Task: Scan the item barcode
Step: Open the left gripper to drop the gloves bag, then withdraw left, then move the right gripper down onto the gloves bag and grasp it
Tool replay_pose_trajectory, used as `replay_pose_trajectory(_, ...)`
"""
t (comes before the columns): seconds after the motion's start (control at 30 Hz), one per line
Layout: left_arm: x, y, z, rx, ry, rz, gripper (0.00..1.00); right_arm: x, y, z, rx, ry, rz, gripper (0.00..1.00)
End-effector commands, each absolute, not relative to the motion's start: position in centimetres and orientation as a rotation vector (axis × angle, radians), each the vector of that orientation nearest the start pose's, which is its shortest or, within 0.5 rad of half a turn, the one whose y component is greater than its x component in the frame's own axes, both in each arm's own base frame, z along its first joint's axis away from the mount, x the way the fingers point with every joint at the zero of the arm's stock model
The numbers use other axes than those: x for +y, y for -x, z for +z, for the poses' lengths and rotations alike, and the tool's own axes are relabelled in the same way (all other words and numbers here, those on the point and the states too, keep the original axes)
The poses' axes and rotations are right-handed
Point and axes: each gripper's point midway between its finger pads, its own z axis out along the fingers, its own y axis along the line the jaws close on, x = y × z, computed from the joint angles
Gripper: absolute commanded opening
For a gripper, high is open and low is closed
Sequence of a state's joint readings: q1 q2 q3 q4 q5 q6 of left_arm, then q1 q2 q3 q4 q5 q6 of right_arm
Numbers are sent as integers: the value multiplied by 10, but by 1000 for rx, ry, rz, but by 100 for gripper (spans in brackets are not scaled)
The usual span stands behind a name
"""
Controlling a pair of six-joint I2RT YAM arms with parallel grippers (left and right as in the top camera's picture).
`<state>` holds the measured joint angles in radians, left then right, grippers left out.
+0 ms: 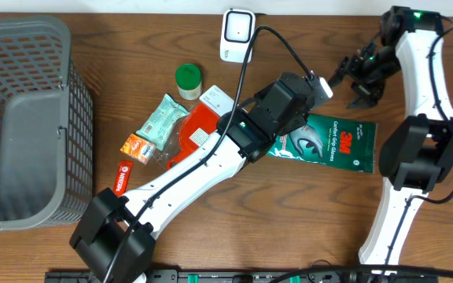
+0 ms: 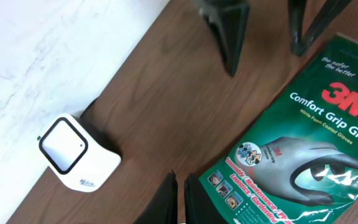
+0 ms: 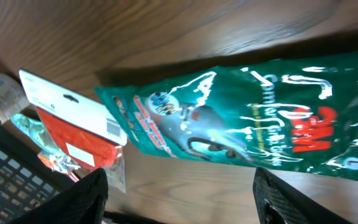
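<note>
The glove pack (image 1: 333, 143) is lying face-up toward the table's (image 1: 289, 224) right edge, so the barcode's probably underneath. The left gripper (image 2: 180, 199) is hovering clenched, and the right gripper (image 3: 180, 176) is gaping empty, ready to grab.

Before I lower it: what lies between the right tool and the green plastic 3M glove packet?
Only bare brown wooden table separates the open right tool from the green plastic 3M glove packet, shown in the left wrist view.

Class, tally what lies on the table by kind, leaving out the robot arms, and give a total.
Basket: 1
Scanner: 1
Jar: 1
Packets: 5 (glove pack, red pack, pale green packet, orange packet, red sachet)
Total: 8
</note>
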<state>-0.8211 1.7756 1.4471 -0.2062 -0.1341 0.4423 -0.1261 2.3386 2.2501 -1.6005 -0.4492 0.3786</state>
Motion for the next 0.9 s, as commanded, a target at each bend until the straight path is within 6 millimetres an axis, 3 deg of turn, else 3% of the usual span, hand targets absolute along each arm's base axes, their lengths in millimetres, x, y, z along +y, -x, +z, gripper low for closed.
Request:
replay_pose_trajectory(0.0, -375, -382, 240, 1732, -1148, -94, 7, 5, -431, 118, 3097, -870, 721, 73)
replay_pose_trajectory(0.07, -371, -381, 234, 1772, -1132, -104, 9, 1, -428, 118, 3110, -828, 726, 77)
replay_pose_trajectory(0.17, -353, -388, 221, 1857, -1095, -90, 38, 1, -416, 120, 3165, -721, 741, 82)
replay_pose_trajectory(0.3, -309, -415, 209, 2007, -914, -97, 46, 2, -410, 121, 3195, -593, 755, 81)
replay_pose_trajectory(0.4, -291, -423, 202, 2085, -852, -204, 52, -4, -409, 119, 3204, -587, 715, 86)
replay_pose_trajectory(0.5, -286, -418, 194, 2132, -876, -327, 58, -15, -407, 114, 3218, -608, 657, 98)
replay_pose_trajectory(0.67, -284, -412, 188, 2169, -875, -353, 62, -23, -391, 98, 3274, -647, 683, 97)
replay_pose_trajectory(0.87, -289, -404, 182, 2193, -891, -359, 66, -36, -370, 61, 3326, -744, 701, 96)
